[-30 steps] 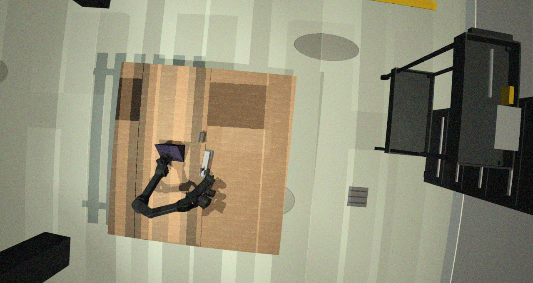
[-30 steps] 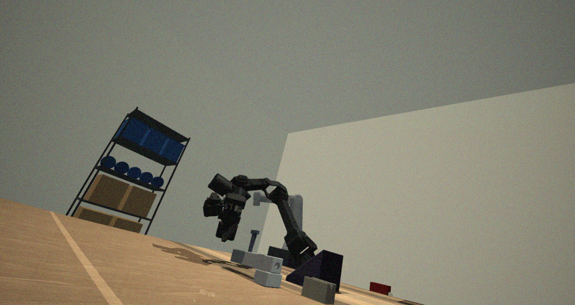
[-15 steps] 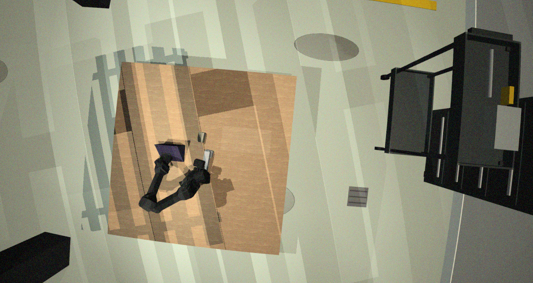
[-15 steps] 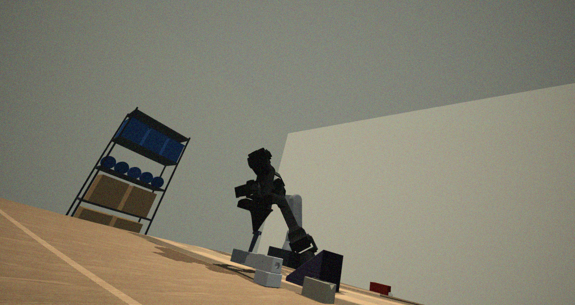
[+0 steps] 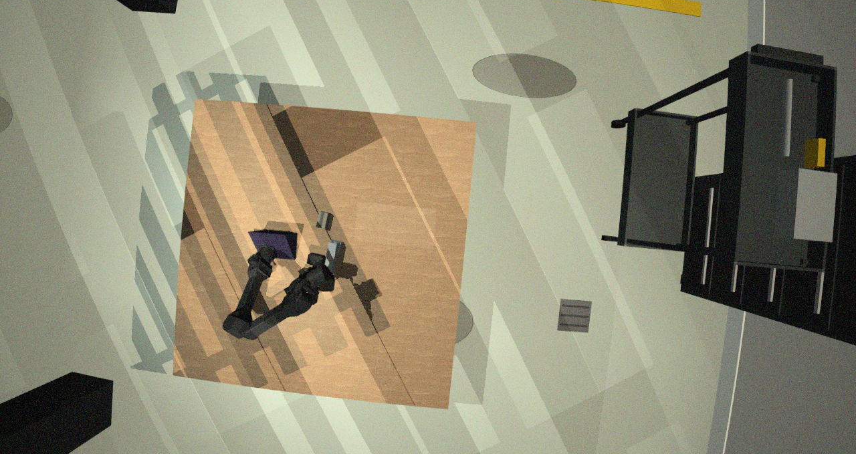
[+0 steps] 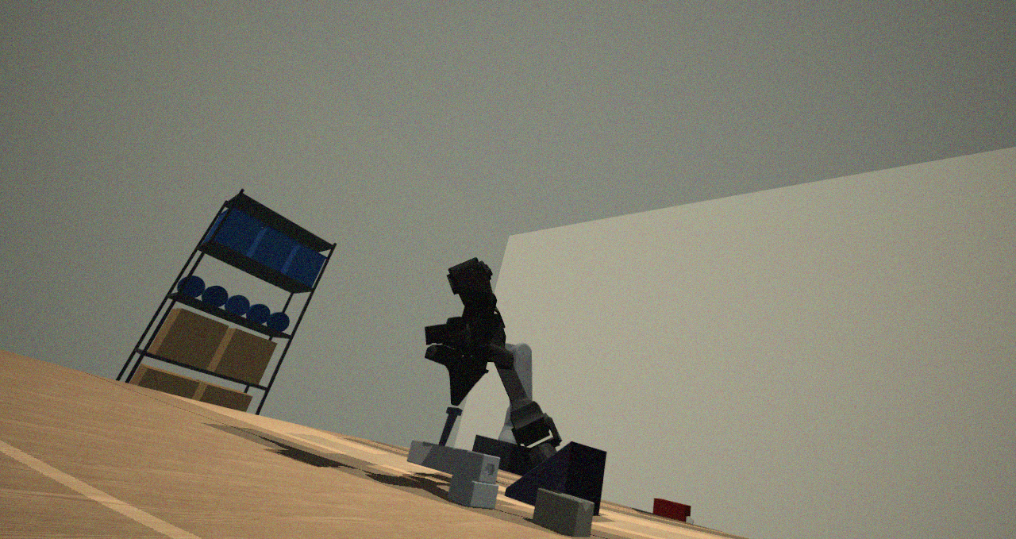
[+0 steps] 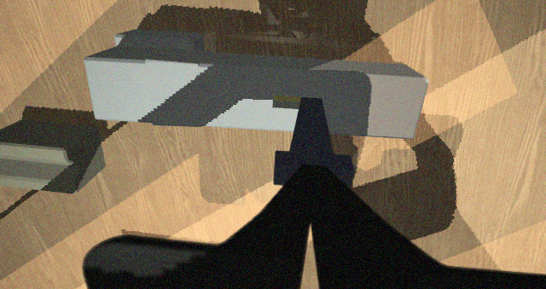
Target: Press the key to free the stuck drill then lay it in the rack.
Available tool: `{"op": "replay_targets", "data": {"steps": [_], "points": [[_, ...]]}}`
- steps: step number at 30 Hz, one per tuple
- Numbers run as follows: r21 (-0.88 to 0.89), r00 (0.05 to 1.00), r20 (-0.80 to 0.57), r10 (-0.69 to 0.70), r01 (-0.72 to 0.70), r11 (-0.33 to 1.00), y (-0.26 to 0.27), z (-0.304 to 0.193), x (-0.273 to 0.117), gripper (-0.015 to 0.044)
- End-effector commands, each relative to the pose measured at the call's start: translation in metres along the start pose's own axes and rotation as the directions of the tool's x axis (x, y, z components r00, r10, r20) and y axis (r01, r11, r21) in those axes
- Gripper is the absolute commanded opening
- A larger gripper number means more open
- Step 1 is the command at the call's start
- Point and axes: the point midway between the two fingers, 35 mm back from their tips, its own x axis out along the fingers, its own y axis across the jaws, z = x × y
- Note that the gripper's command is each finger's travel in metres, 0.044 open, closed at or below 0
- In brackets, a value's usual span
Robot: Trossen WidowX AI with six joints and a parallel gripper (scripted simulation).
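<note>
A long blue-grey block (image 5: 336,251) (image 6: 434,456) (image 7: 124,86) lies raised on a smaller block (image 6: 473,494). A dark blue T-headed key (image 6: 448,428) (image 7: 312,131) stands upright in it, beside a small slot with an olive strip. My gripper (image 6: 455,403) (image 7: 311,176) is shut and empty, pointing down with its tips right over the key's head, touching or nearly so. I cannot make out the drill for certain; a round dark spot (image 6: 490,469) shows in the block's end face. A small grey grooved block (image 5: 325,220) (image 6: 561,513) (image 7: 26,169), seemingly the rack, lies off that end.
A dark purple wedge (image 5: 281,245) (image 6: 568,475) stands between the arm's base and the small grooved block. The wooden table (image 5: 412,344) bears them all. A shelving unit (image 6: 234,312) and a dark cart (image 5: 658,182) stand away from the table. Striped shadows cross everything.
</note>
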Motion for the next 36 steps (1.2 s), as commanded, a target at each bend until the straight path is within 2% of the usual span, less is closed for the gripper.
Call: {"op": "replay_targets", "data": {"steps": [1, 36], "points": [[0.002, 1.0, 0.004, -0.008, 0.008, 1.0, -0.001, -0.004, 0.004, 0.0], [0.001, 1.0, 0.005, -0.01, 0.01, 1.0, 0.0, -0.003, 0.017, 0.0]]}}
